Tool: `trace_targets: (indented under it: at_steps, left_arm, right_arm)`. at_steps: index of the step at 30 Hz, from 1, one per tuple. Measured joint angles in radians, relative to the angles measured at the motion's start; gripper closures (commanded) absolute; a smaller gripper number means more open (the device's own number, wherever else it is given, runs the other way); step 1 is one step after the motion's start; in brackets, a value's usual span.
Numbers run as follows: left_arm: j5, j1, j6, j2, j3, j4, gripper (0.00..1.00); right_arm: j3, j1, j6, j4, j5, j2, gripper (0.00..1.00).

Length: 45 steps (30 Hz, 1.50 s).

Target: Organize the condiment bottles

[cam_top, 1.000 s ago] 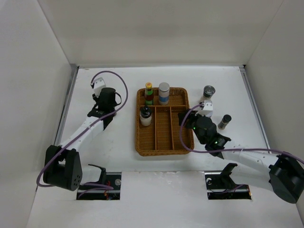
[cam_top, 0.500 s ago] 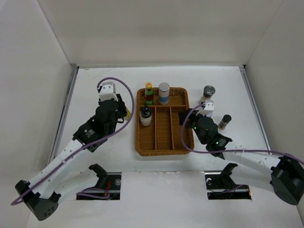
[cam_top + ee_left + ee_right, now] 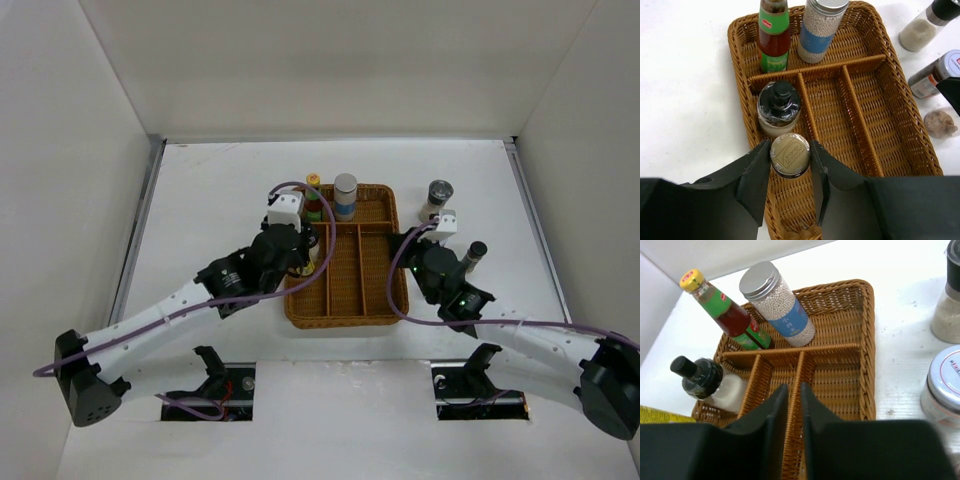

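My left gripper (image 3: 790, 156) is shut on a gold-capped bottle (image 3: 790, 150), upright over the left compartment of the wicker tray (image 3: 900, 125), just in front of a black-capped bottle (image 3: 778, 102). At the tray's back stand a bottle of red sauce with green labels and a blue-labelled jar (image 3: 817, 30). The held bottle's yellow body (image 3: 660, 416) shows in the right wrist view. My right gripper (image 3: 792, 392) is shut with nothing in it, above the tray's right half (image 3: 385, 290). In the top view my left gripper (image 3: 310, 262) hides part of the black-capped bottle.
On the table right of the tray stand a grey-capped shaker (image 3: 438, 195) and a smaller dark-capped bottle (image 3: 473, 253). A silver-lidded jar (image 3: 945, 390) sits beside the tray's right rim. White walls enclose the table.
My left arm has swung right from the table's left side, carrying the gold-capped bottle over the tray's left compartment. My right gripper has shut.
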Motion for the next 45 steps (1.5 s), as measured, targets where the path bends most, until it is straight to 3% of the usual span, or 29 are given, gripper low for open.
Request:
trace_targets:
  at_steps: [3,7,12,16,21,30,39,45]
  left_arm:
    - [0.001,0.000,0.006,0.015,-0.013,0.034,0.85]
    - [0.013,-0.005,0.008,0.054,-0.048,0.090,0.85]
    - [0.040,-0.006,0.008,0.111,-0.103,0.124,0.85]
    - [0.051,-0.006,0.011,0.130,-0.130,0.139,0.84]
    - [0.063,-0.006,0.018,0.130,-0.151,0.196,0.58]
    - [0.061,-0.013,0.043,0.077,-0.195,0.245,0.15]
    - [0.038,0.066,0.093,-0.183,-0.235,0.462,0.08]
    - [-0.004,0.153,0.088,-0.283,-0.411,0.681,0.08]
  right_arm:
    - [0.000,0.000,-0.002,-0.005,0.004,0.000,0.91]
    - [0.003,0.001,0.001,-0.026,0.007,-0.009,0.90]
    - [0.022,0.014,-0.007,-0.055,0.020,-0.046,0.83]
    - [0.048,0.018,-0.012,-0.063,0.039,-0.058,0.60]
    - [0.064,0.004,-0.032,-0.079,0.055,-0.058,0.30]
    - [0.281,-0.219,-0.085,-0.172,0.061,0.129,0.17]
    - [0.512,-0.431,-0.167,-0.324,0.071,0.366,0.06]
    - [0.525,-0.509,-0.174,-0.386,0.016,0.477,0.07]
